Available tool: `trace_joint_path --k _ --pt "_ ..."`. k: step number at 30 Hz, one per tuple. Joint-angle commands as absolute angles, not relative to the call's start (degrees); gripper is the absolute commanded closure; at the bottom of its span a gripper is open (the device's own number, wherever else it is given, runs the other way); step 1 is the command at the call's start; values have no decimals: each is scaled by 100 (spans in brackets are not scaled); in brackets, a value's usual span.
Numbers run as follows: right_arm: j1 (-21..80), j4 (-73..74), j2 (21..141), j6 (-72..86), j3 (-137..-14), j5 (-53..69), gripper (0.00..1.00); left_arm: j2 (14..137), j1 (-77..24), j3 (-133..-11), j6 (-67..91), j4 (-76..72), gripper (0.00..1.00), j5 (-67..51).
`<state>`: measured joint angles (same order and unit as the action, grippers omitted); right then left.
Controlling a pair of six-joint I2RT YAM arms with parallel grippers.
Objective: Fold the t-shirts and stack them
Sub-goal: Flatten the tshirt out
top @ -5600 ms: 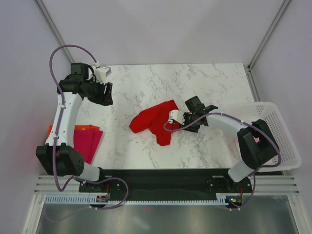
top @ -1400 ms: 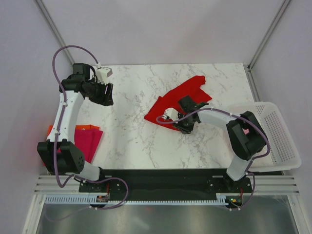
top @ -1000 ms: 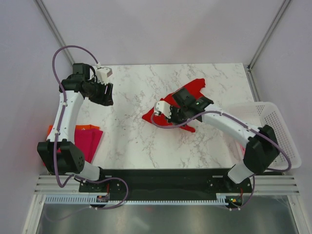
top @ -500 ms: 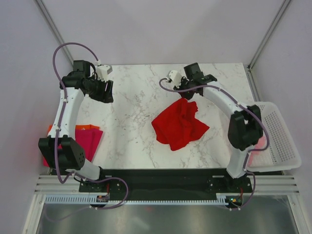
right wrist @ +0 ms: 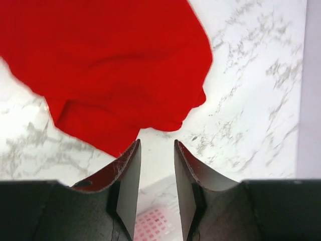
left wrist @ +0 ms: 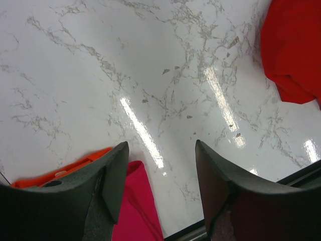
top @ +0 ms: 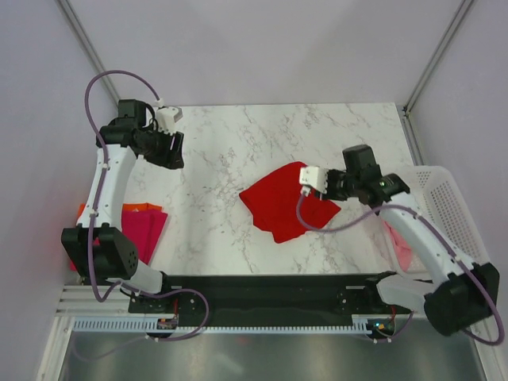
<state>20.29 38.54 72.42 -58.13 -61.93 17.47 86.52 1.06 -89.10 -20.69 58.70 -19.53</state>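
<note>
The bright red t-shirt (top: 284,201) lies crumpled on the marble table near its middle; it also shows in the right wrist view (right wrist: 105,65) and at the right edge of the left wrist view (left wrist: 293,47). My right gripper (top: 335,183) hovers at the shirt's right edge, jaws apart and empty (right wrist: 156,150). My left gripper (top: 173,151) is open and empty, raised at the far left (left wrist: 160,153). A folded magenta t-shirt (top: 141,232) lies on an orange one (top: 86,213) at the table's left edge; both show in the left wrist view, magenta (left wrist: 135,206) and orange (left wrist: 65,168).
A white perforated basket (top: 456,218) stands at the right edge of the table with pale pink cloth (top: 399,242) inside. The right arm reaches over it. The black base rail (top: 262,290) runs along the near edge.
The right gripper moved the red shirt about, let it drop at the middle, then drew back to the shirt's right edge, empty. The left arm stayed nearly still.
</note>
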Motion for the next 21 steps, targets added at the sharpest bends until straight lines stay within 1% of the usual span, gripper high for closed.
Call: trace_joint_path --k 1,4,7,12,21 --pt "2057 4167 6630 -8062 -4848 2224 60 8490 123 -8807 -2294 5906 37 -1899" --pt "2074 3554 6250 -8480 -4142 2241 61 8517 132 -8789 -2303 5915 37 -1872" --pt "2127 3210 6371 -8675 -3947 2338 61 8490 123 -8807 -2347 5941 37 -1784" --pt "2416 2796 7056 -8245 -4130 2250 61 8481 141 -8719 -2355 5950 37 -1732" --pt "2830 2479 7646 -8069 -4219 2109 61 8525 176 -8710 -2355 5941 37 -1723"
